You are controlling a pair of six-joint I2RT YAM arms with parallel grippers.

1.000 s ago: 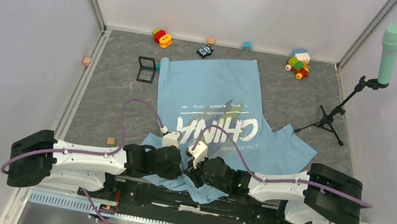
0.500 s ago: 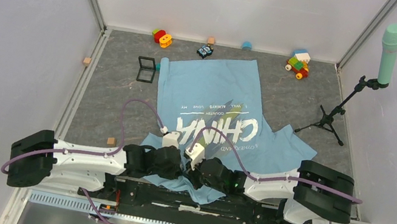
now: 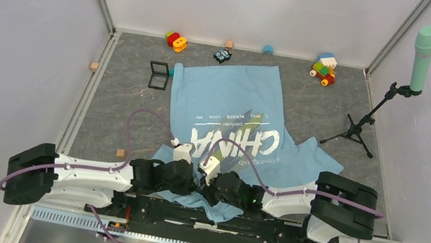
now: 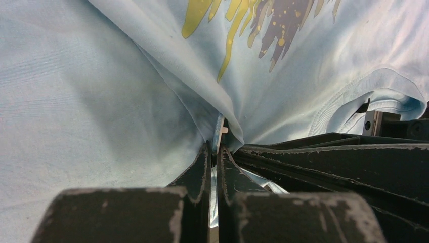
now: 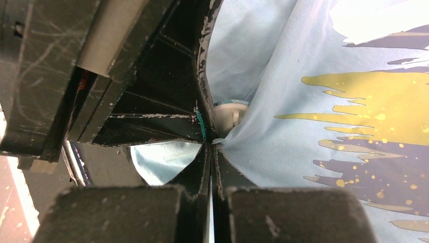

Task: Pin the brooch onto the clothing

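The clothing (image 3: 229,107), a light blue T-shirt with white "CHINA" print, lies spread on the grey table. Both grippers meet tip to tip over its near part. In the left wrist view my left gripper (image 4: 216,147) is shut at a raised fold of the shirt (image 4: 101,101), with a thin pale edge of the brooch (image 4: 223,130) sticking out between its tips. The right wrist view shows the brooch (image 5: 230,114) as a small round pale disc half wrapped in cloth. Just below it my right gripper (image 5: 211,144) is shut, pinching the shirt (image 5: 313,126). From above, the left gripper (image 3: 194,183) and right gripper (image 3: 209,188) hide it.
A black square frame box (image 3: 158,75) stands left of the shirt. Toy blocks (image 3: 176,40) and a toy car (image 3: 324,69) lie along the back wall. A microphone stand (image 3: 359,123) is at the right, with small wooden cubes (image 3: 95,66) at the left.
Both grippers stay shut together over the shirt's near part. The right arm's elbow has slid left and the left arm has shifted slightly left and nearer.
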